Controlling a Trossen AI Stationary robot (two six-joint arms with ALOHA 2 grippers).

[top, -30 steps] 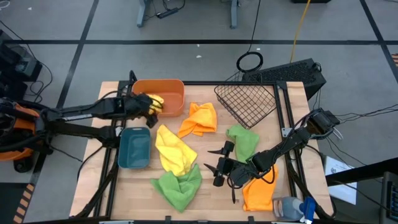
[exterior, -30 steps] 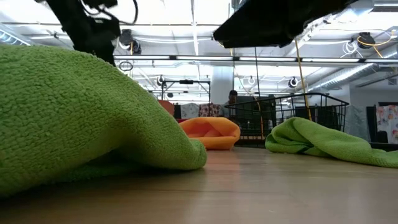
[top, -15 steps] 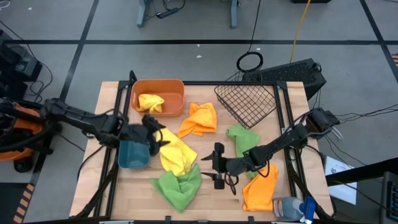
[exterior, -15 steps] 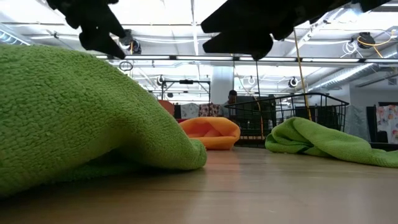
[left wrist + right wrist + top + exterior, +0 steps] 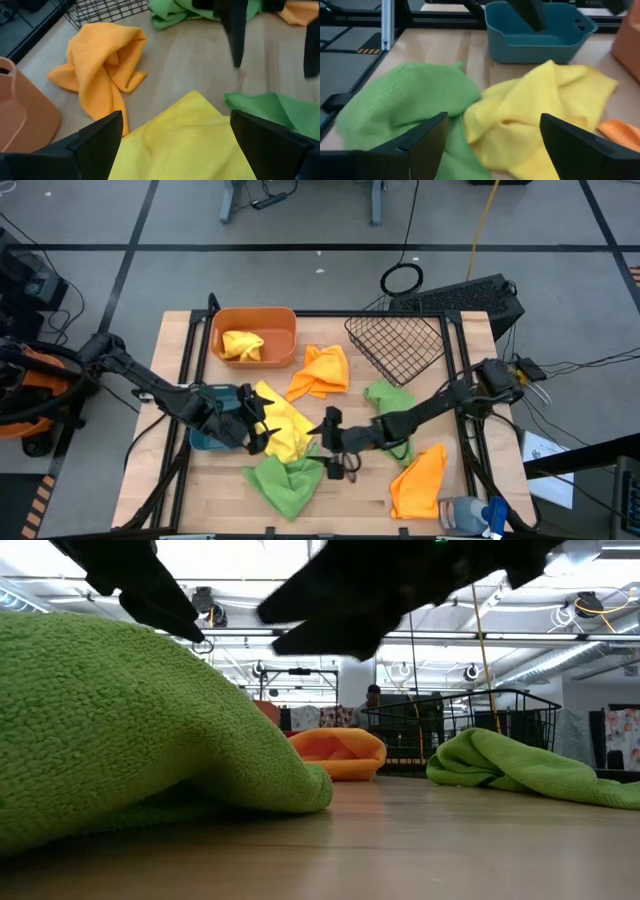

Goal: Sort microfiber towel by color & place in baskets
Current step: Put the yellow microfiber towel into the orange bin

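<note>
Between both open end effectors (image 5: 262,423) (image 5: 332,442), yellow towel (image 5: 283,423)

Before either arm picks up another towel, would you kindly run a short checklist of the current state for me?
1. Left gripper open and empty, over the yellow towel: ok.
2. Right gripper open and empty, beside the near green towel: ok.
3. Grippers well apart: not ok, they face each other closely over the same towels.
4. Orange tub holds only a yellow towel: ok.
5. Wire basket and teal tub free to receive: ok.
6. Towels separated for a clean single pick: not ok, yellow and green overlap.
</note>
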